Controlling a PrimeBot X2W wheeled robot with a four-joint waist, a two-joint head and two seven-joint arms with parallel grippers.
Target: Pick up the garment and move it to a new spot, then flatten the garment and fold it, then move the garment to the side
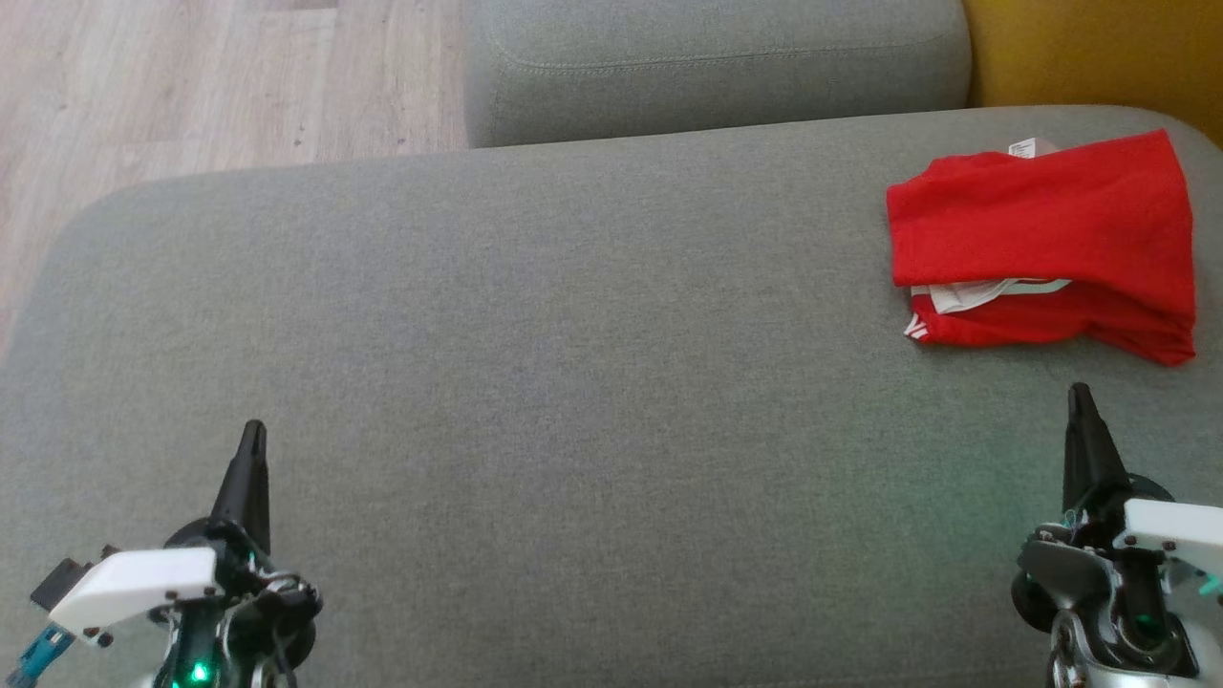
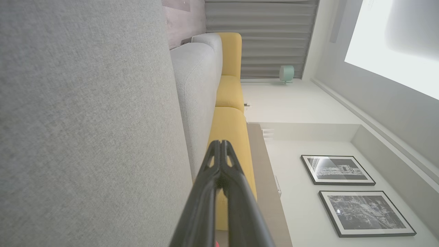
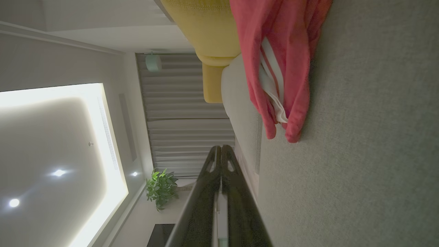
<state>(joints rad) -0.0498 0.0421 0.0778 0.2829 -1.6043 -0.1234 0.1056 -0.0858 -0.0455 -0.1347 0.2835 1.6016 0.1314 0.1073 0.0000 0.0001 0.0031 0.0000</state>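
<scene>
Over the near edge of the broad grey woven-fabric sofa cushion (image 1: 573, 334), my left gripper (image 1: 253, 432) and right gripper (image 1: 1080, 394) hover well apart, one toward each side, long dark fingers pressed together and holding nothing. Beyond the right one, near the cushion's far right corner, lies the red soft-cloth garment with white trim (image 1: 1041, 239), doubled into a rough rectangle. I judge it folded and parked at the side as the task asks, which is why my hands sit empty and apart from it.
</scene>
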